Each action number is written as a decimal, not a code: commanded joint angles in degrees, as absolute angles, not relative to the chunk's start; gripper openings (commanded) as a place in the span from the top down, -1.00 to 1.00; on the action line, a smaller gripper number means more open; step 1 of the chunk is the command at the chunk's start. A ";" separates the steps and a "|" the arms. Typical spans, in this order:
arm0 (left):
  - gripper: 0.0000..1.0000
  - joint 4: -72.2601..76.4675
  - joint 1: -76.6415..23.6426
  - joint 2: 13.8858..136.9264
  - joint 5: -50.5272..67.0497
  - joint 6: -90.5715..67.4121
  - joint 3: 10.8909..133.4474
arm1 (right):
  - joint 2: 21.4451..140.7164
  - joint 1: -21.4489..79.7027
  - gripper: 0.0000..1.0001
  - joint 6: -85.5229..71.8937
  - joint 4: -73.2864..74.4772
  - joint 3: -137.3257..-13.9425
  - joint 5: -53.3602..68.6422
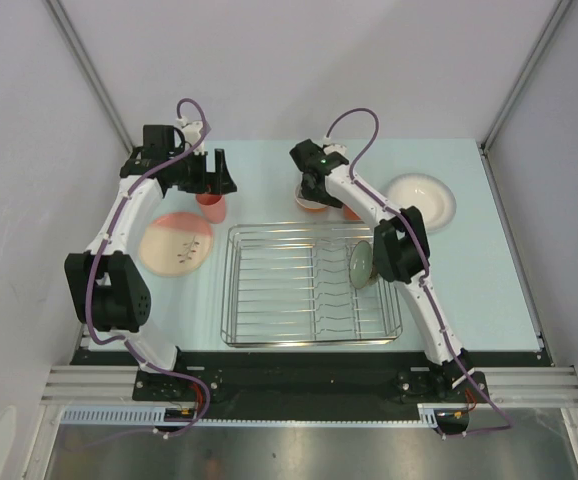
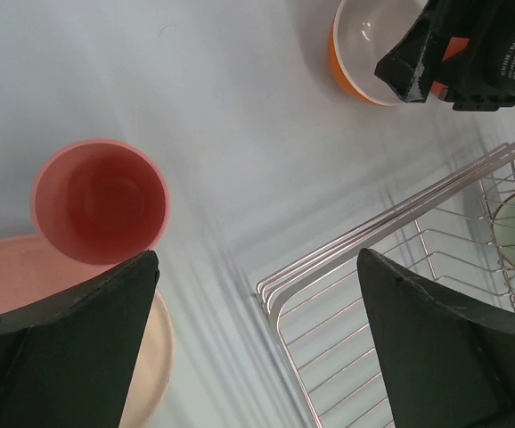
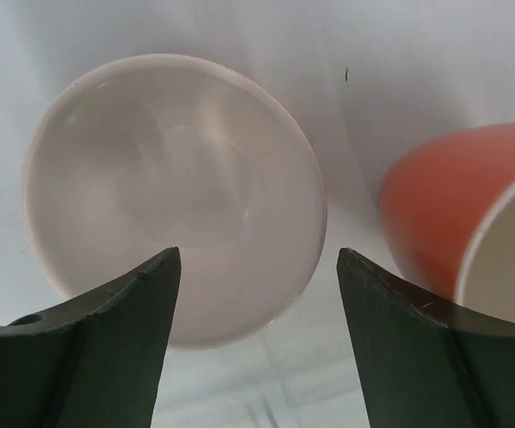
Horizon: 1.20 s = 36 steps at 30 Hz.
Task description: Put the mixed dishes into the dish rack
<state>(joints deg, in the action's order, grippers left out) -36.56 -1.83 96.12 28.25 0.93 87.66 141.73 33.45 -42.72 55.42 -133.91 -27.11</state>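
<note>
Right gripper [image 3: 257, 259] hangs open and empty astride the rim of the orange bowl [image 3: 168, 160], seemingly lining up a pinch. Left gripper [image 2: 257, 257], wide open and empty, hovers over the pink tumbler [image 2: 100, 201] near the dish rack [image 1: 231, 290], which holds one green bowl [image 1: 361, 267].

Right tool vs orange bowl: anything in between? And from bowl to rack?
Nothing visible. The right tool hangs over the orange white-lined bowl, jaws open; the orange mug sits beside it, apart. The dish rack lies just nearer, holding only the sage-green bowl at its right.
</note>
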 commanded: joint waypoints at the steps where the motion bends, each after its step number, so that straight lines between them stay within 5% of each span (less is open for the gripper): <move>1: -0.98 -35.95 -1.41 94.83 28.21 0.35 88.42 | 143.52 33.31 -0.49 -44.38 53.35 -133.86 -26.98; 7: -0.98 -36.21 -1.41 94.75 27.95 0.61 88.42 | 145.89 33.40 -0.22 -44.12 51.77 -134.12 -27.33; 16: -0.98 -36.12 -1.14 95.01 28.56 0.53 88.33 | 143.98 34.62 0.99 -42.10 51.42 -132.37 -30.31; 28: -0.98 -35.95 -0.70 95.62 29.53 0.44 89.03 | 128.69 42.53 1.00 -30.33 50.71 -127.36 -56.13; 36: -0.98 -35.95 -0.35 97.12 30.58 0.35 90.26 | 114.11 47.80 1.00 -38.83 69.68 -116.22 -67.31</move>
<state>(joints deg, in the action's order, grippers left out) -36.58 -1.06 96.38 28.77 0.93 87.68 123.46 46.09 -32.86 58.11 -120.77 -55.11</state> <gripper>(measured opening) 0.993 0.098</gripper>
